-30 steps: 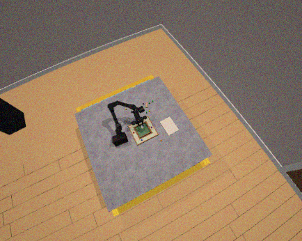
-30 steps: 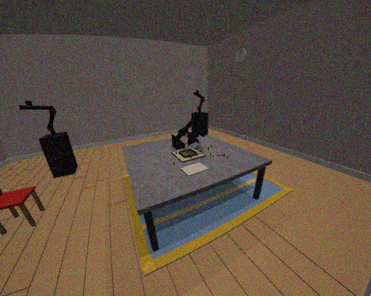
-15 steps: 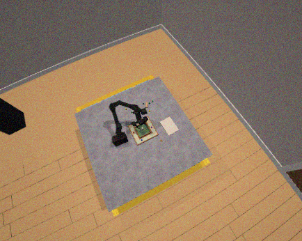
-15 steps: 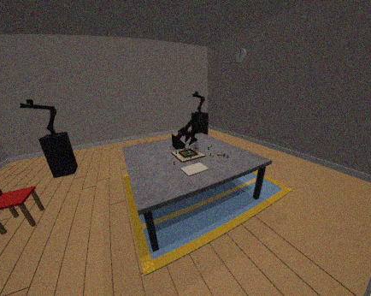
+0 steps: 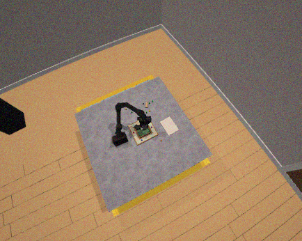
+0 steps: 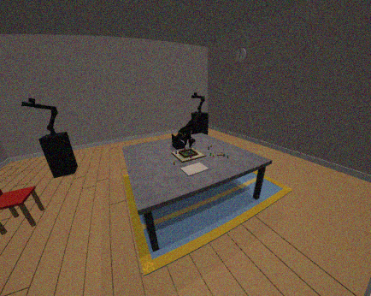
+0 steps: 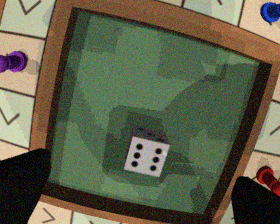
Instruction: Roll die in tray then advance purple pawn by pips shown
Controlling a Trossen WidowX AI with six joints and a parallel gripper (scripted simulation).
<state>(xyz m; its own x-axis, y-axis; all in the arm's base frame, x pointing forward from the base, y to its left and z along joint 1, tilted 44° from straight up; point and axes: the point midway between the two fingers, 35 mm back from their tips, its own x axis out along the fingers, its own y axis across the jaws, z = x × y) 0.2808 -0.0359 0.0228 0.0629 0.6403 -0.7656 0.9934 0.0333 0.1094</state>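
Note:
The white die sits inside the green tray, with a six-pip face up. My gripper is open, its black fingers well apart, one on each side of the die and above the tray, not touching the die. The purple pawn stands on a beige square left of the tray in the wrist view. The square below it has an arrow pointing down the picture. In the top and exterior views the die and purple pawn are too small to make out.
A blue pawn is at the wrist view's upper right; a red pawn is close beside the right finger. A pale sheet and an orange piece lie off the board. Several small pieces are scattered beyond it.

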